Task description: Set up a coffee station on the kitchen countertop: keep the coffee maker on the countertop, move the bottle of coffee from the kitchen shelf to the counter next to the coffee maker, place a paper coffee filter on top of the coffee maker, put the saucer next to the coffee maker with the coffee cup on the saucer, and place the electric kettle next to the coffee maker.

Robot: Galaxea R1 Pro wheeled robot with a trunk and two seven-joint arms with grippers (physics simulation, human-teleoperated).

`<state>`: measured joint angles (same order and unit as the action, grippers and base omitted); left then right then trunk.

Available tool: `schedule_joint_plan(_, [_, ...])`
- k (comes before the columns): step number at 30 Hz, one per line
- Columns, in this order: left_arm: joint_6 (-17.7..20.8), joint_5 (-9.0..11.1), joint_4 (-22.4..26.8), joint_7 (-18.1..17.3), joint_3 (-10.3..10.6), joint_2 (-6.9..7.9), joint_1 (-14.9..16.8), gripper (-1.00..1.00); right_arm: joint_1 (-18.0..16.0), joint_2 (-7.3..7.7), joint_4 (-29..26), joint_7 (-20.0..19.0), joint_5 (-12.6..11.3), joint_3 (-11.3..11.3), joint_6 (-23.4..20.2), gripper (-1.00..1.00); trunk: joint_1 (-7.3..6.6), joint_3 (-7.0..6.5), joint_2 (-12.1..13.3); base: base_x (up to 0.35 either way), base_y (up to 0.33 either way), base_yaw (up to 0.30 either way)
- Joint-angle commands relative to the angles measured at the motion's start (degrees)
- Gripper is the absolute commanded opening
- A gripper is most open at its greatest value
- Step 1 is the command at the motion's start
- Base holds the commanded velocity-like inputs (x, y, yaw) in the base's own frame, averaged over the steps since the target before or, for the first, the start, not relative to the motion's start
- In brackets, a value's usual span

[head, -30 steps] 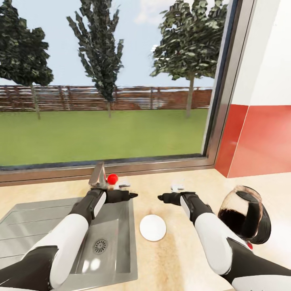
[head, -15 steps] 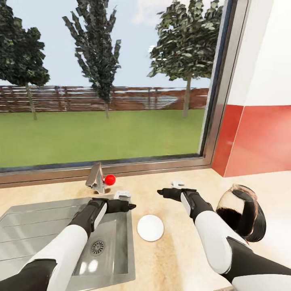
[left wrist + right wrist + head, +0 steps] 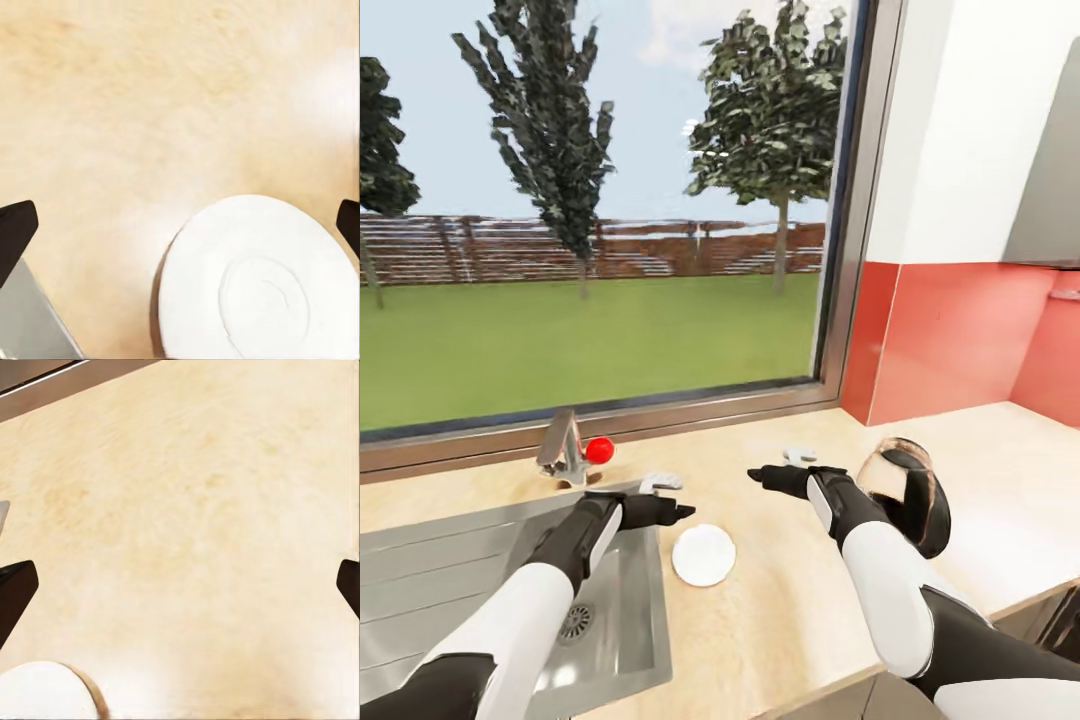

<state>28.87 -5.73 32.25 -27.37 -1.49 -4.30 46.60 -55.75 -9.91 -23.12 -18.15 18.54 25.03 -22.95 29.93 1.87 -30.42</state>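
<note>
Saucer point(image 3: 703, 555) lay flat on the worktop point(image 3: 790, 610) beside the sink point(image 3: 460, 560), between both arms; electric kettle point(image 3: 908, 497) stood right. Left gripper point(image 3: 682, 511) and right gripper point(image 3: 756, 474) had jaws wide, empty.

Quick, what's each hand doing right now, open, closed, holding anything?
Left hand: open, empty, above the saucer by the sink's edge.
Right hand: open, empty, over the kitchen countertop.
</note>
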Motion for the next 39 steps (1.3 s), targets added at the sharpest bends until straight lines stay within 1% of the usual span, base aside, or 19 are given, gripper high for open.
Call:
schedule_joint_plan(1, [0.2,-0.6,0.4,-0.4,-0.2,-0.01,0.0,1.00,-0.1,-0.09,-0.1,-0.4,0.6,0.5,-0.3,1.00,0.02,0.08,-0.1,-0.124,0.081,-0.263])
schedule_joint_plan(4, [0.2,-0.6,1.4,-0.4,-0.3,0.05,0.0,1.00,-0.1,-0.09,0.0,-0.4,0.6,0.5,-0.5,1.00,0.02,-0.05,-0.1,-0.057,0.037,-0.253])
schedule_joint_plan(5, [0.2,-0.6,2.5,-0.4,-0.3,0.07,0.0,1.00,-0.1,-0.09,0.1,-0.4,0.6,0.4,-0.5,1.00,0.02,-0.09,-0.1,-0.026,0.017,-0.189])
schedule_joint_plan(8, [0.2,-0.6,2.5,-0.4,-0.3,0.12,0.0,1.00,-0.1,-0.09,0.7,-0.4,0.6,0.4,-0.5,1.00,0.02,-0.14,-0.1,-0.015,0.010,-0.109])
schedule_joint_plan(14, [0.3,-0.6,2.6,-0.4,-0.4,0.17,0.0,1.00,-0.1,-0.09,1.8,-0.4,0.6,0.3,-0.5,1.00,0.02,-0.17,-0.1,-0.015,0.014,-0.025])
schedule_joint_plan(21, [0.5,-0.6,2.6,-0.3,-0.6,0.20,0.0,1.00,-0.1,-0.09,4.7,-0.9,0.5,0.2,-0.4,1.00,0.02,-0.17,-0.1,-0.066,0.179,-0.002])
schedule_joint_plan(23, [0.5,-0.5,2.5,-0.3,-0.6,0.23,0.0,1.00,-0.1,-0.09,5.4,-1.7,0.5,0.2,-0.4,1.00,0.02,-0.17,-0.1,-0.017,0.072,0.000])
schedule_joint_plan(27, [0.6,0.0,2.2,-0.3,-1.0,0.25,0.0,1.00,-0.1,-0.09,7.4,-5.6,0.5,0.3,-0.4,1.00,0.02,-0.17,-0.1,-0.007,0.028,0.000])
schedule_joint_plan(28, [0.6,0.6,2.0,-0.2,-1.6,0.26,0.0,1.00,-0.1,-0.09,8.3,-6.9,0.5,0.3,-0.4,1.00,0.02,-0.17,-0.1,-0.003,0.011,0.000])
schedule_joint_plan(29, [0.6,1.1,2.0,-0.2,-2.0,0.27,0.0,1.00,-0.1,-0.09,8.6,-7.4,0.5,0.3,-0.4,1.00,0.02,-0.17,-0.1,-0.002,0.009,0.000])
schedule_joint_plan(30, [0.7,2.0,1.9,-0.1,-3.2,0.32,0.0,1.00,-0.1,-0.09,9.1,-8.0,0.5,0.3,-0.4,1.00,0.02,-0.17,-0.1,-0.001,0.005,0.000])
schedule_joint_plan(31, [0.7,2.4,1.8,-0.1,-3.9,0.36,0.0,1.00,-0.1,-0.09,9.3,-8.3,0.5,0.3,-0.4,1.00,0.02,-0.17,-0.1,-0.001,0.004,0.000])
schedule_joint_plan(32, [0.8,3.4,1.8,-0.2,-5.4,0.57,0.0,1.00,-0.1,-0.09,9.6,-8.7,0.4,0.4,-0.4,1.00,0.02,-0.17,-0.1,-0.001,0.003,0.000])
schedule_joint_plan(33, [0.9,3.8,1.8,-0.2,-6.2,0.77,0.0,1.00,-0.1,-0.09,9.7,-8.8,0.3,0.4,-0.4,1.00,0.02,-0.17,-0.1,-0.001,0.002,0.000])
schedule_joint_plan(34, [1.0,4.6,1.7,-0.2,-7.9,1.39,0.1,1.00,-0.1,-0.09,9.8,-9.0,0.0,0.4,-0.4,1.00,0.02,-0.17,-0.1,0.000,0.001,0.000])
schedule_joint_plan(35, [1.1,5.0,1.7,-0.2,-8.6,1.81,0.1,1.00,-0.1,-0.09,9.8,-9.1,-0.1,0.4,-0.4,1.00,0.02,-0.17,-0.1,0.000,0.001,0.000])
schedule_joint_plan(36, [1.5,5.5,1.6,-0.3,-10.1,2.70,0.1,1.00,-0.1,-0.09,10.0,-9.2,-0.5,0.4,-0.5,1.00,0.02,-0.17,-0.1,0.000,0.000,0.000])
schedule_joint_plan(38, [2.8,6.1,1.6,-0.4,-11.7,3.78,0.1,1.00,-0.1,-0.09,10.1,-9.3,-0.9,0.5,-0.5,1.00,0.02,-0.17,-0.1,0.000,0.000,0.000])
schedule_joint_plan(39, [3.3,6.3,1.5,-0.5,-12.1,4.04,0.1,1.00,-0.1,-0.09,10.2,-9.3,-1.1,0.5,-0.5,1.00,0.02,-0.17,-0.1,0.000,0.000,0.000])
